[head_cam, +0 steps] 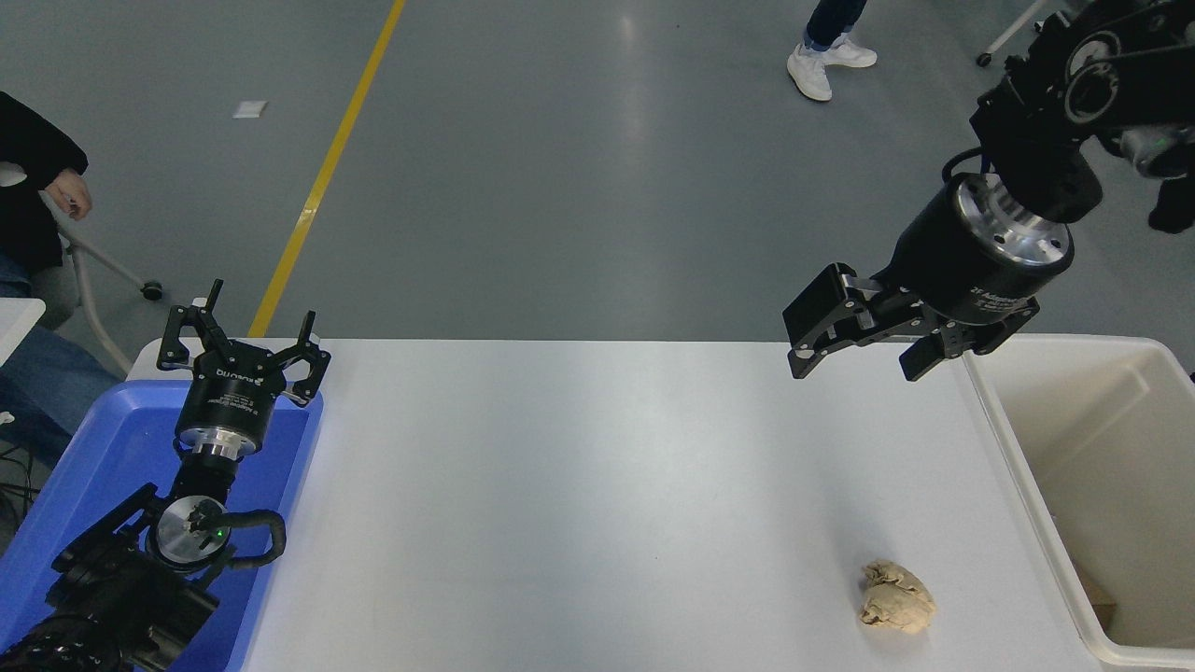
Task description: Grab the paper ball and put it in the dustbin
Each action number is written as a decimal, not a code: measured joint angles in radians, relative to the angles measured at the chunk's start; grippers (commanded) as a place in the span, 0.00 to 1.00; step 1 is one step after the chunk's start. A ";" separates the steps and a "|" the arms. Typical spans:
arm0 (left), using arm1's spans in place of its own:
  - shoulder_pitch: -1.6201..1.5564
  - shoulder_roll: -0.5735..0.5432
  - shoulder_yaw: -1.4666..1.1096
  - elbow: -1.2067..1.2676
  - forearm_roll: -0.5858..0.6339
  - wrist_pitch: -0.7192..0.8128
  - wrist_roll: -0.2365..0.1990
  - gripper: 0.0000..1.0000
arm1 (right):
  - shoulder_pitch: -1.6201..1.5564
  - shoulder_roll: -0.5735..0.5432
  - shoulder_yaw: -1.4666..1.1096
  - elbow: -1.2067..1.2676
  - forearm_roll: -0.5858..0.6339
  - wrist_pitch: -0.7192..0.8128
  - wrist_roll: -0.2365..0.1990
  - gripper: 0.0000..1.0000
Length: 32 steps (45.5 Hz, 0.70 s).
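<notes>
The tan paper ball [897, 597] lies on the white table [579, 485] near its front right, close to the dustbin. The cream-white dustbin [1027, 485] stands at the table's right edge, its rim beside the ball. My right gripper [859, 359] is open and empty, held high over the table's far right side, well behind and above the ball, next to the dustbin's far corner. My left gripper [245, 341] is open and empty, parked over the blue tray at the lower left.
A shallow blue tray [75, 485] sits at the table's left edge under the left arm. A seated person's hand [70, 196] shows at far left. Another person's white shoes [826, 63] stand on the floor beyond the table. A brown scrap [1097, 597] lies inside the dustbin.
</notes>
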State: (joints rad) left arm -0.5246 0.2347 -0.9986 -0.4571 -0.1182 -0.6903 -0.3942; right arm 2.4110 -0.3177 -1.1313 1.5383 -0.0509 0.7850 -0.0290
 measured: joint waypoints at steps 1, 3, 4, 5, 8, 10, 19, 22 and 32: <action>0.000 0.000 0.000 0.000 0.000 0.000 0.000 1.00 | 0.000 0.002 0.000 0.000 0.001 0.000 0.000 1.00; 0.000 0.000 0.000 0.000 0.000 0.000 0.000 1.00 | 0.001 0.003 0.000 0.000 0.001 0.000 0.000 1.00; 0.000 0.000 -0.001 0.000 0.000 0.000 0.000 1.00 | 0.001 0.004 0.000 -0.001 0.002 0.000 0.000 1.00; 0.000 0.000 -0.003 0.000 0.000 0.000 0.000 1.00 | 0.001 0.006 0.000 -0.002 0.002 0.000 0.000 1.00; 0.000 0.000 -0.003 0.000 -0.001 0.000 0.000 1.00 | -0.001 0.009 0.000 -0.003 0.002 0.000 0.000 1.00; 0.000 -0.001 -0.003 0.000 -0.001 0.000 0.000 1.00 | -0.004 0.010 0.000 -0.003 0.002 0.000 0.000 1.00; 0.000 -0.001 -0.002 0.000 -0.001 0.001 0.000 1.00 | -0.040 0.019 0.000 -0.026 0.001 0.000 0.000 1.00; -0.001 -0.001 -0.001 0.000 0.000 0.001 -0.001 1.00 | -0.061 0.023 0.000 -0.039 0.000 0.000 0.000 1.00; -0.002 0.000 0.000 0.000 0.000 0.001 -0.001 1.00 | -0.152 0.028 0.004 -0.074 -0.015 -0.029 0.000 1.00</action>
State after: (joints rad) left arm -0.5264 0.2343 -0.9990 -0.4572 -0.1180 -0.6890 -0.3957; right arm 2.2590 -0.2902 -1.1268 1.4647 -0.0662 0.7562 -0.0291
